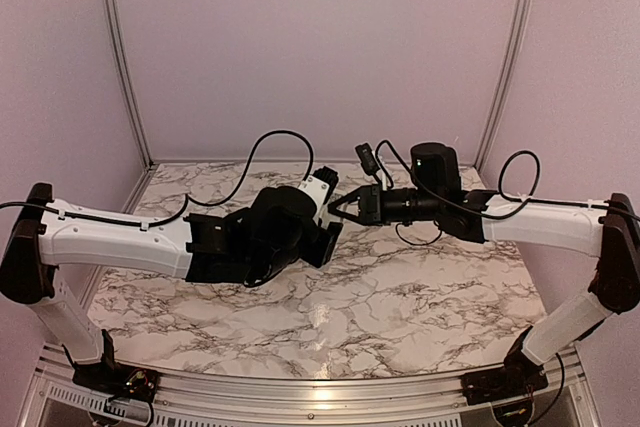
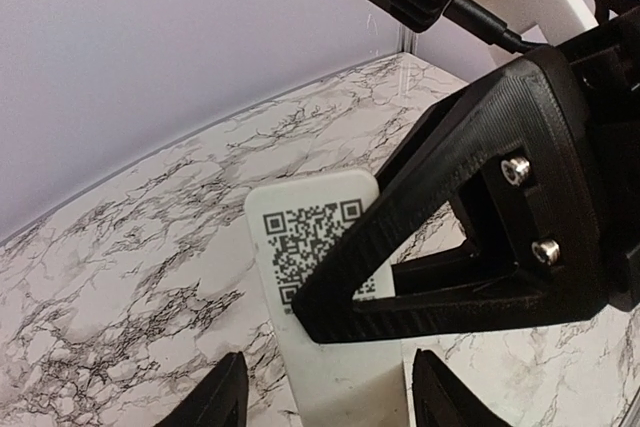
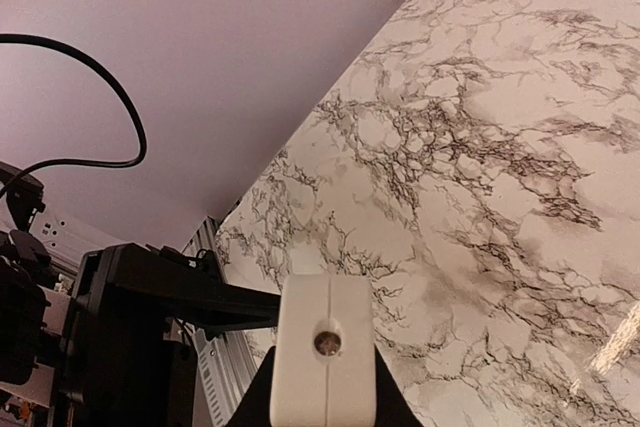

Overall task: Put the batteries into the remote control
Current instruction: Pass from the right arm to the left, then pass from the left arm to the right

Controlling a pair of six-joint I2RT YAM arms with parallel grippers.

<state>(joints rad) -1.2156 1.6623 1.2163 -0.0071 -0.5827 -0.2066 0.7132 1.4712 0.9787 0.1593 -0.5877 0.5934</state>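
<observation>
The white remote control (image 2: 335, 377) is held in the air over the marble table with its QR-code back facing the left wrist camera. My right gripper (image 1: 338, 209) is shut on it. One black right finger (image 2: 420, 237) lies across the QR code. In the right wrist view the remote's end face (image 3: 323, 332), which has a small round hole, sits between my right gripper's (image 3: 323, 415) fingers. My left gripper (image 2: 328, 397) straddles the remote's lower part, with gaps showing on both sides. It also shows in the top view (image 1: 328, 235). No batteries are in view.
The marble tabletop (image 1: 400, 297) lies below both arms. Lilac walls with aluminium posts (image 1: 120, 57) close the back and sides. A metal rail (image 1: 320, 397) runs along the near edge. Black cables (image 1: 270, 142) loop above both wrists.
</observation>
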